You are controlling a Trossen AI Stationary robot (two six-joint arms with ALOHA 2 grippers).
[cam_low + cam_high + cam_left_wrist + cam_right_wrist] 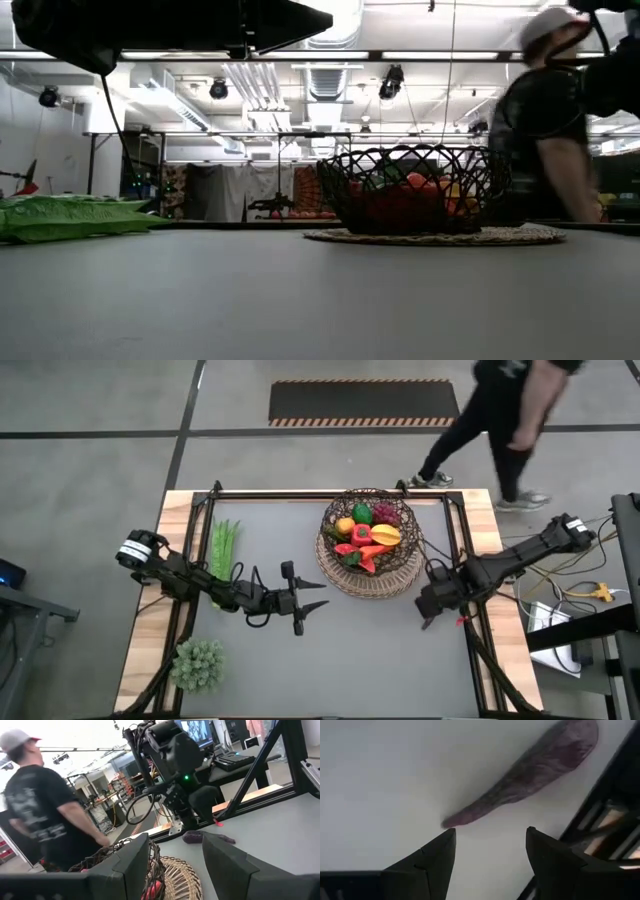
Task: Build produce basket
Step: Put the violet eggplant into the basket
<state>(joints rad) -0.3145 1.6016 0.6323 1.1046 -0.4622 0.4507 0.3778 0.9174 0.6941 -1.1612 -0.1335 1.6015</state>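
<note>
The basket [370, 545] stands at the table's far middle on a tan woven base and holds several toy fruits and vegetables; it also shows in the low view [420, 195]. Green beans [222, 547] lie on the table at the far left. A dark purple eggplant [530, 770] lies flat on the table near the right edge; it also shows in the left wrist view [205, 838]. My right gripper [490, 850] hovers open just above it, its fingers short of the narrow end and touching nothing. My left gripper [312, 597] is open and empty at the table's middle, pointing toward the basket.
A pale green leafy clump [197, 663] sits at the near left. A black frame rail [600, 815] runs close beside the eggplant. A person [500, 420] walks past beyond the table's far edge. The grey tabletop [380, 660] lies between the arms.
</note>
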